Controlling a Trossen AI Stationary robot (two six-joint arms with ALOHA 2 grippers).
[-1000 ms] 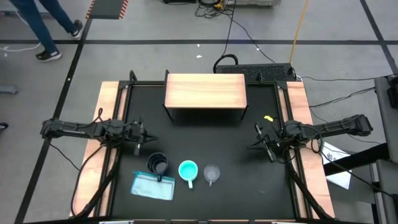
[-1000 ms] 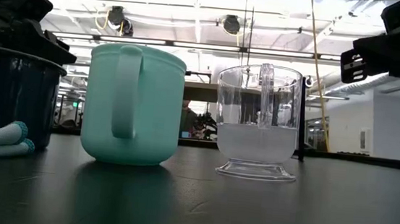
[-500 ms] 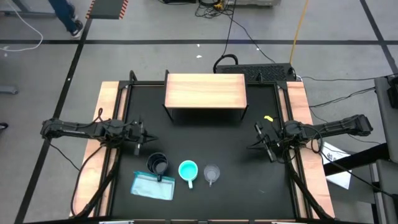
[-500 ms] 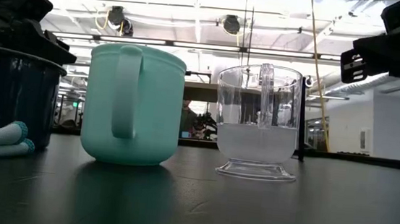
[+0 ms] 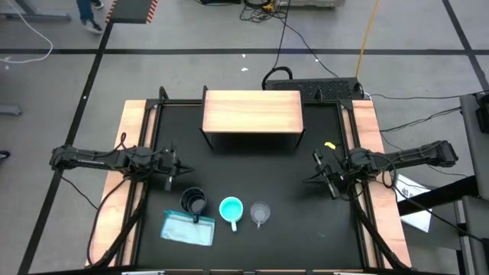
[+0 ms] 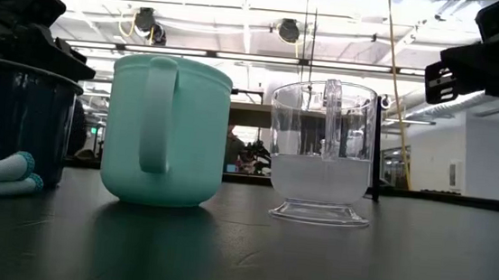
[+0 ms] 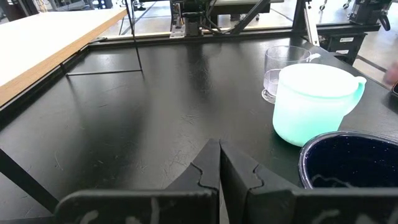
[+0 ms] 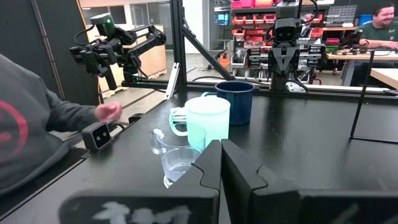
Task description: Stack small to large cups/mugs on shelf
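We see the shelf bare at the table's far edge, and the navy mug, turquoise mug and clear cup crowded in a near row — reaching one risks knocking its neighbour. A light-blue folded cloth touches the navy mug. The left gripper and right gripper wait with fingers pressed together — holding nothing.

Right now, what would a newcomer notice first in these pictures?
Three vessels stand in a row near the table's front edge: the dark navy mug, the turquoise mug and the clear cup. Behind them, the wooden shelf is bare on top. The left gripper and right gripper wait shut at the sides.
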